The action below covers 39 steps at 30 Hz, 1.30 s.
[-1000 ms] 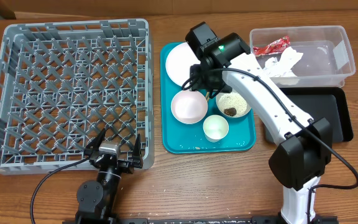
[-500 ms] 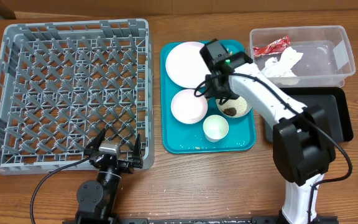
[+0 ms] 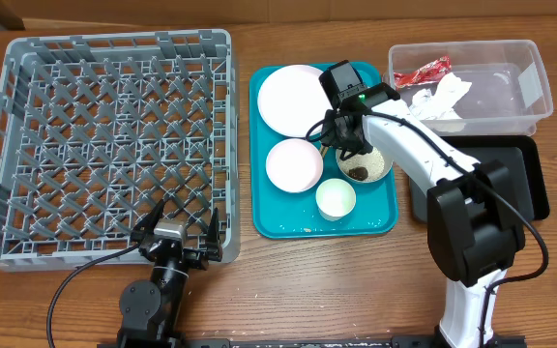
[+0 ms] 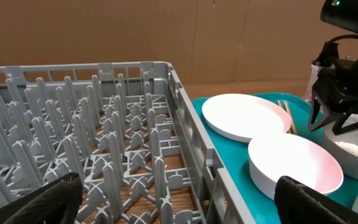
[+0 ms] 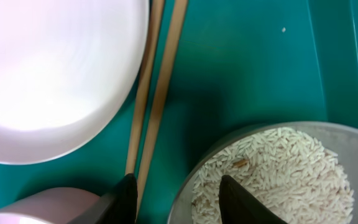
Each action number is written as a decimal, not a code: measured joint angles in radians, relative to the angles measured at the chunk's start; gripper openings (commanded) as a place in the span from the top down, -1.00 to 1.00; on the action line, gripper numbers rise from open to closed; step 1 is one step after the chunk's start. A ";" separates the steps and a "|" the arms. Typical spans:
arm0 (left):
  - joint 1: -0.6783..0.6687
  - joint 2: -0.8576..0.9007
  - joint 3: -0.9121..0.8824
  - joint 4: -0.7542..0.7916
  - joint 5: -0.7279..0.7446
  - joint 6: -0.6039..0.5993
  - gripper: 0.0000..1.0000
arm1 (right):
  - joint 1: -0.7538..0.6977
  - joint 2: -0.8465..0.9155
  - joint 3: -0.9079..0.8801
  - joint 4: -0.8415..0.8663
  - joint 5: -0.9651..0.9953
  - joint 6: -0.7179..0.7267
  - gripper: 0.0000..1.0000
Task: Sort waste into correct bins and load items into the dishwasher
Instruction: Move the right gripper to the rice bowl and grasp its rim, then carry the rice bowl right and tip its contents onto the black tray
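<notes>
Two chopsticks point(image 5: 168, 62): near ends just inside right jaws, beside rice bowl point(image 5: 353, 146) rim.
Right jaws: apart, straddling that rim.
Left jaws: wide open.

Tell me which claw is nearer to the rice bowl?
Right. The right claw is over the rice bowl's rim, one finger on each side. The left claw is far off, by the grey rack.
</notes>
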 measured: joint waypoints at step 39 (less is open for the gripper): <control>0.000 0.000 0.000 0.000 0.000 0.000 -1.00 | -0.012 -0.079 0.284 -0.429 -0.093 0.006 0.92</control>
